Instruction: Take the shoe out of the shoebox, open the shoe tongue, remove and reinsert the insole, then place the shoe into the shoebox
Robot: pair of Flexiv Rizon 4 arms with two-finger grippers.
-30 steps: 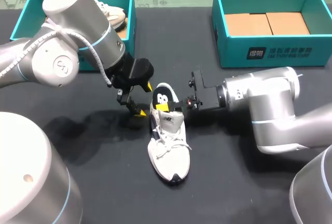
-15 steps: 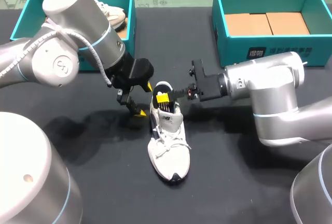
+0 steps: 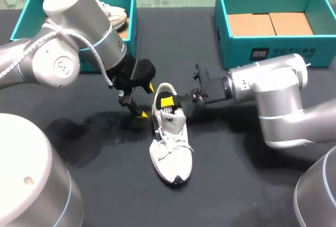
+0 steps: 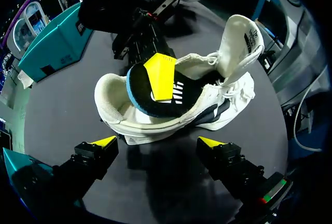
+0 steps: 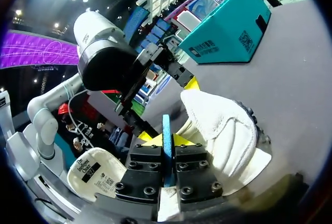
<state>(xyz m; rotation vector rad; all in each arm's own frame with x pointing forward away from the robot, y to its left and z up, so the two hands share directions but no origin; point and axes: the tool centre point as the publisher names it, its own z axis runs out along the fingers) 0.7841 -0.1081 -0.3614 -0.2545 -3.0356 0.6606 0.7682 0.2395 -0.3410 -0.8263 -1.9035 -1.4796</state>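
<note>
— Where is the shoe (image 3: pixel 169 143)?
— It is lying on the table (image 3: pixel 236 185), tongue standing up. The right gripper (image 3: pixel 168 101) is clamping the insole (image 4: pixel 142 97), whose heel end is sticking up above the collar.
— And the left gripper (image 4: pixel 158 143)?
— Hovering beside the heel, fingers apart.

White print marks the front wall of your teal cardboard shoebox (image 3: pixel 286 54), upper right; small dark print sits on the white sneaker's tongue (image 4: pixel 240 45). Neither reads clearly.
</note>
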